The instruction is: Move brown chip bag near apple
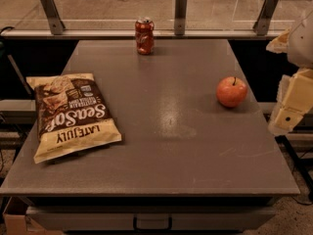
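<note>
The brown chip bag lies flat on the left side of the grey table. It has a dark brown middle with white "Sea Salt" lettering and cream-yellow ends. The apple, round and red-orange with a short dark stem, sits on the right side of the table, far from the bag. My gripper is at the right edge of the view, beyond the table's right edge and just right of the apple, holding nothing that I can see.
A red soda can stands upright at the table's far edge, centre. A glass railing with metal posts runs behind the table. A drawer handle shows below the front edge.
</note>
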Tool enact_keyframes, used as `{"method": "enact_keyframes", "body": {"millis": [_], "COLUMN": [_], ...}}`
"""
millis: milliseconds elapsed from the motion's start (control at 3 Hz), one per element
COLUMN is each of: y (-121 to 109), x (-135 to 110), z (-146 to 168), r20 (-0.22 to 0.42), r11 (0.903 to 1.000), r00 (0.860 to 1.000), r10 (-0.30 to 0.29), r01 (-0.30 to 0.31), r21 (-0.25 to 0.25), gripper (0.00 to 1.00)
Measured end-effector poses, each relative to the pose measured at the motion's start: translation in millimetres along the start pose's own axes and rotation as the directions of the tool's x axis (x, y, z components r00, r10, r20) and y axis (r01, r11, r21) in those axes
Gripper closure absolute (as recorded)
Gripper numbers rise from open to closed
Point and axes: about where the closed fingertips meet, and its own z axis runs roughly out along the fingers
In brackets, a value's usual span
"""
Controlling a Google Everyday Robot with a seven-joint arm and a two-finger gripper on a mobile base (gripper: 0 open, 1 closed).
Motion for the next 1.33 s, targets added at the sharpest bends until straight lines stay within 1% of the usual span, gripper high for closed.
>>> {"method": "enact_keyframes", "body": {"millis": [333, 667, 1000, 1333], "y": [0.0, -24.6, -82.6, -141.0], "x": [0.0, -2.7, -23.0, -78.1], "z": [0.0, 8.5, 34.5, 65.3], "r20": [0.0, 0.033, 0.133, 0.279], "r11": [1.0, 0.9999, 0.9984, 0.9956], "r00": [1.0, 0.999, 0.991, 0.96], "r10": [0.0, -0.007, -0.003, 0.01], "r01": [0.0, 0.007, -0.005, -0.036], "r21": [0.0, 0.013, 0.057, 0.086], "gripper": [0.0, 0.0, 0.0, 0.0]}}
